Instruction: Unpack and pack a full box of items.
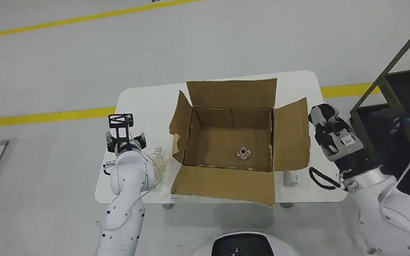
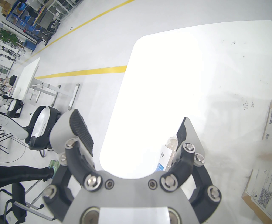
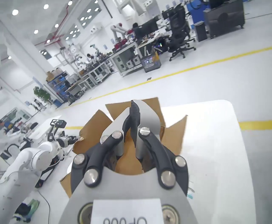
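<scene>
Left gripper (image 2: pixel 131 127) hangs, jaws apart, at the table (image 1: pixel 298 87) left edge (right gripper (image 3: pixel 134 114) pinched together, empty); reaching in could snag the box (image 1: pixel 228 146) flap.

Table (image 1: pixel 145 99): carries the box at its middle.
Box (image 1: pixel 223 184): open, with its flaps spread outward on all four sides.
In the box: a small round part (image 1: pixel 243 153) lies on the floor, a little right of centre.
Left of the box: a bagged packet (image 1: pixel 156 155) lies on the table near the front left corner.
Right front: a small item (image 1: pixel 289 177) lies on the table just before the right flap.
Left gripper (image 2: pixel 129 127): over the table's left end.
Right gripper (image 3: pixel 134 105): over the table's right end, beside the right flap.
</scene>
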